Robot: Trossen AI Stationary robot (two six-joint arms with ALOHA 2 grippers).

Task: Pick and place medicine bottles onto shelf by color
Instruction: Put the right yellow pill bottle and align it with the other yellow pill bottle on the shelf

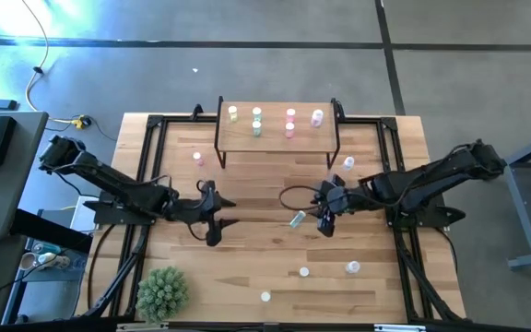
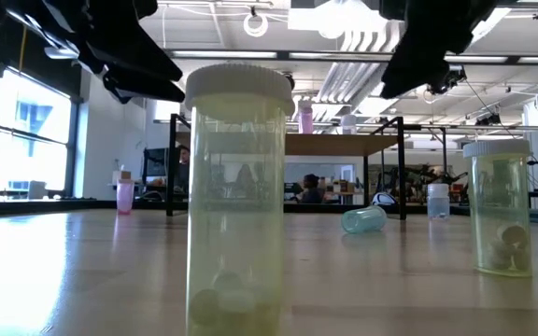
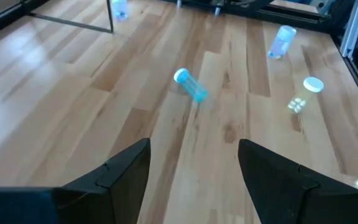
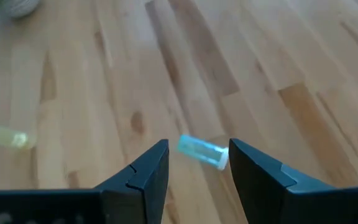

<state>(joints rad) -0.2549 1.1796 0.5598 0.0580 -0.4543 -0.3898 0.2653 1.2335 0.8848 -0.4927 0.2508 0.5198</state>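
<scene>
The shelf [image 1: 275, 138] stands at the table's far middle, with yellow, green, pink and lavender bottles upright on its top. A green bottle [image 1: 297, 219] lies on its side on the table; it also shows in the right wrist view [image 4: 202, 151] and the low view [image 2: 363, 219]. My right gripper [image 1: 325, 222] is open above it, slightly to its right, its fingers on either side in the wrist view [image 4: 199, 147], touching nothing. My left gripper [image 1: 221, 214] is open and empty left of centre, pointing toward that bottle [image 3: 190, 85].
A pink bottle [image 1: 198, 159] and a blue bottle [image 1: 348, 163] stand on either side of the shelf. Two yellow bottles [image 1: 304, 272] [image 1: 352, 267] [image 1: 265, 296] and a blue one stand toward the near edge. A spiky potted plant [image 1: 162, 290] sits at the near left.
</scene>
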